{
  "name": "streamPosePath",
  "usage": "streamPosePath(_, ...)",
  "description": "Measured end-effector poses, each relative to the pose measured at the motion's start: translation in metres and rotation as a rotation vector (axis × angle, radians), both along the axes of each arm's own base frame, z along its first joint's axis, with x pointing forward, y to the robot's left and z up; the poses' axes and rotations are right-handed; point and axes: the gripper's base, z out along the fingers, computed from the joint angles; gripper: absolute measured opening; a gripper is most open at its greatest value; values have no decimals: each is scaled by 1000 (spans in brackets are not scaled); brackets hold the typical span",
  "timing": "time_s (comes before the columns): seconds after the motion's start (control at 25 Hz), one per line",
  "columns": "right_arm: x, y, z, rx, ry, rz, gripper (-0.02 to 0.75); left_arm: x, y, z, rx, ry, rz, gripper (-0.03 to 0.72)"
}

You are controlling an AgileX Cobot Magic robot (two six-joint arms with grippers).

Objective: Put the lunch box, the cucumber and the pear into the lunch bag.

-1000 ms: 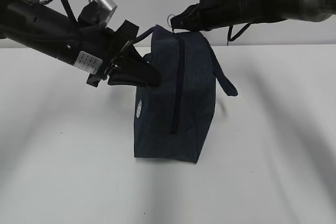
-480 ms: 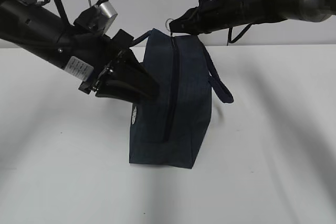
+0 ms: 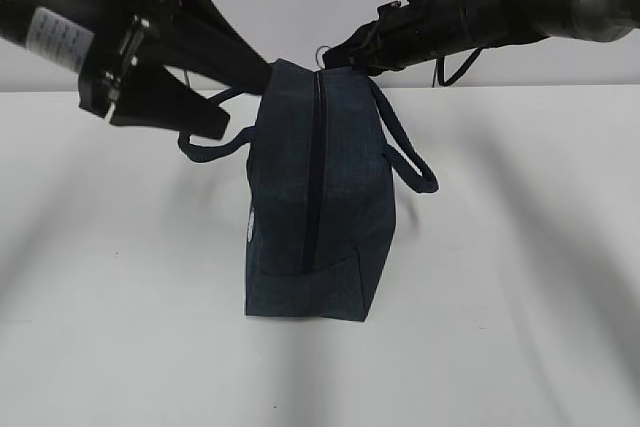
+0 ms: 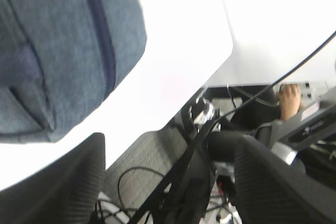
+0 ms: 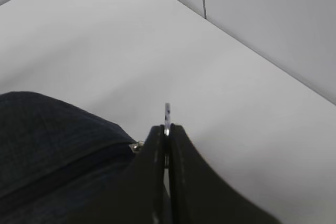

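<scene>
The dark navy lunch bag (image 3: pixel 320 197) stands on the white table, its zipper (image 3: pixel 312 177) closed along the end that faces the exterior view. My right gripper (image 3: pixel 338 55) is shut on the metal ring pull (image 5: pixel 167 113) at the bag's top; its tips (image 5: pixel 167 129) pinch the ring. My left gripper (image 3: pixel 245 99) is open and raised at the bag's upper left, above the bag's left handle (image 3: pixel 212 145). In the left wrist view the bag (image 4: pixel 58 51) is at the upper left and the gripper (image 4: pixel 168 182) holds nothing. The lunch box, cucumber and pear are out of view.
The bag's right handle (image 3: pixel 410 157) hangs out to the right. In the left wrist view the table's edge (image 4: pixel 210 72) shows, with floor and cables (image 4: pixel 157 177) beyond it. A grey wall (image 5: pixel 273 19) stands behind the table.
My left gripper has lifted up and away to the left from the bag's side. The bag has settled more upright and shifted slightly left. The right gripper stays on the ring pull.
</scene>
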Motion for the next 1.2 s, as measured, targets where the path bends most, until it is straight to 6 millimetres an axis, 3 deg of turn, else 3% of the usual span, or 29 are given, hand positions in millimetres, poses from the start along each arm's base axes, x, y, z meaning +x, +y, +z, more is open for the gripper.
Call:
streamPosePath(0.2, -1, 0, 0, 0, 3, 8, -16, 15, 5, 30, 5, -120, 131, 489)
streamPosePath(0.4, -2, 1, 0, 3, 8, 20, -16, 54, 6, 33, 87, -215, 240, 471)
streamPosePath(0.8, -2, 1, 0, 4, 10, 23, -16, 146, -16, -29, 140, -154, 257, 469)
streamPosePath(1.08, -2, 1, 0, 1, 10, 26, -16, 175, -22, -52, 150, -136, 283, 459)
streamPosePath(1.2, -2, 1, 0, 1, 10, 26, -16, 178, -23, -58, 153, -123, 285, 387)
